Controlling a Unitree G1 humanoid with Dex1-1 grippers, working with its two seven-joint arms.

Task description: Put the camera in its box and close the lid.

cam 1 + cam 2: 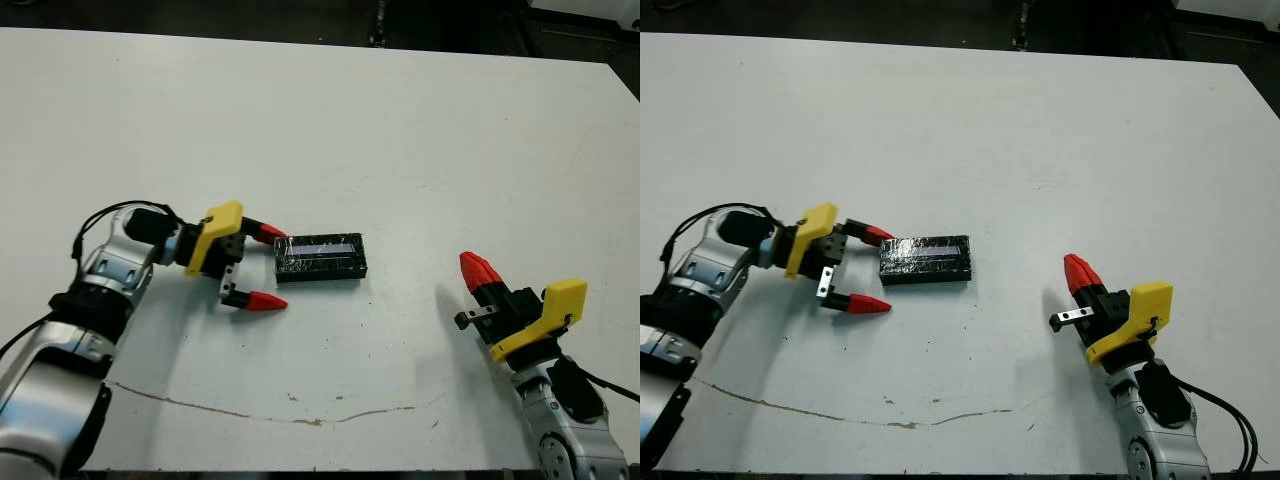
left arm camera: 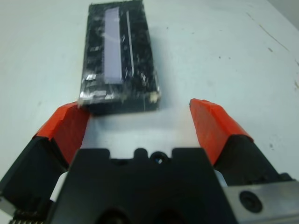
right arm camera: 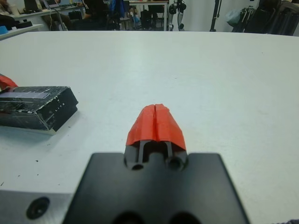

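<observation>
The lid [image 1: 320,258], black and crinkled with a pale stripe on top, lies flat near the table's middle. It covers what is under it, so the camera is hidden. My left gripper [image 1: 268,266] is open just left of the lid's short end. One red fingertip [image 2: 65,123] sits close against the lid's [image 2: 119,65] near corner, and the other is off to the side over bare table. My right gripper [image 1: 478,270] is shut on nothing, low over the table well to the right of the lid [image 3: 35,105].
A thin dark scratch line [image 1: 250,410] runs across the white table [image 1: 400,120] near its front edge. Dark floor and equipment lie beyond the far edge. Chairs and stands [image 3: 154,11] show past the table in the right wrist view.
</observation>
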